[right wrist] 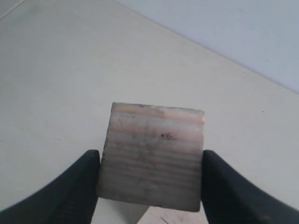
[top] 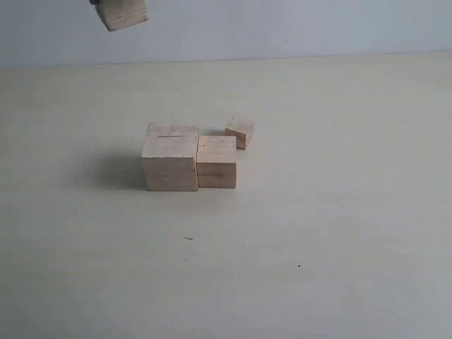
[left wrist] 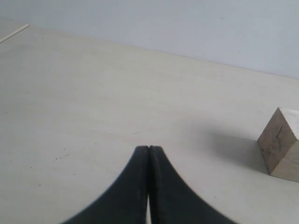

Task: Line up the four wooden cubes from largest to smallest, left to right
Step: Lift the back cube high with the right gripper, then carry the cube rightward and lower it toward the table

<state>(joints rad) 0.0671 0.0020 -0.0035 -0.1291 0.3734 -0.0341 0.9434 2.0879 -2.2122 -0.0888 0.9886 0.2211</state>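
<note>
1. Exterior view: the big cube (top: 171,159) sits on the table (top: 339,233) with the middle cube (top: 217,162) touching its right side, so the row looks started. The small cube (top: 240,131) sits just behind, out of line. The fourth cube (top: 121,13) hangs high at upper left.
2. Left wrist view: left fingers (left wrist: 142,163) pressed together, empty. One cube (left wrist: 280,142) rests nearby; I can't tell which.
3. Right wrist view: right fingers (right wrist: 81,186) partly spread, clamped on the fourth cube's sides, I judge. Two placements remain.
</note>
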